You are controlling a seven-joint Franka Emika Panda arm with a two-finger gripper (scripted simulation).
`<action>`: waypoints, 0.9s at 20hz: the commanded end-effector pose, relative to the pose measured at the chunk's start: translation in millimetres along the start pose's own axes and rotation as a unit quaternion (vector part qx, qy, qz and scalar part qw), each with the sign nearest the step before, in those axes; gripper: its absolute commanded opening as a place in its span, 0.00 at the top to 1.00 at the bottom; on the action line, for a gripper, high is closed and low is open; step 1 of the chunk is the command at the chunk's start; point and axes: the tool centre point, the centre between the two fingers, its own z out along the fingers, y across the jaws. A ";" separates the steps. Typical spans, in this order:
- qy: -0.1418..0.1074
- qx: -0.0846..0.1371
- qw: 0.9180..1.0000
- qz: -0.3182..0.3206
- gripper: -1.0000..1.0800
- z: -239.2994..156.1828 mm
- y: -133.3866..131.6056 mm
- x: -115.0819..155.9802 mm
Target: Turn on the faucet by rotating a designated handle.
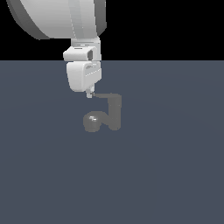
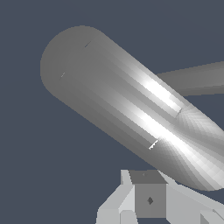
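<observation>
In the exterior view the tool [image 1: 90, 94] hangs from the white arm [image 1: 83, 74], its tip down at the free end of the handle [image 1: 104, 95]. Whether its jaws are apart or together cannot be told: only one small light tip shows below the white body, and the wrist view shows part of the finger blocks [image 2: 148, 199] without a clear gap.

Below and just to the right of the tool sits the faucet [image 1: 107, 114], well in from every edge of the bench [image 1: 175, 175], roughly at its middle and toward the far side. Its rounded glossy spout head [image 1: 92, 120] lies at the exterior view's left of the fixture, almost straight under the tool. The upright post [image 1: 115, 113] stands to the right of the head.

The handle is a thin dark blade on top of the post. Its long axis runs roughly level across the exterior view, from the post leftward to the tool. So the tool meets the blade at its far end from the pivot, and the post lies to the tool's right. Touching or just beside cannot be settled at this size.

The coming move likely turns on this: a sideways push at that free end, across the blade's length, should swing it about the post. A push along the blade would turn nothing.
</observation>
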 end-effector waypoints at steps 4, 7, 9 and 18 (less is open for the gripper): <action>0.002 -0.003 1.000 0.005 1.00 1.2 13.5 15.4; 0.001 -0.003 1.000 0.005 1.00 1.1 20.8 19.5; 0.001 -0.003 1.000 0.005 1.00 1.0 25.6 22.4; 0.000 -0.001 1.000 0.001 1.00 -0.3 36.0 37.2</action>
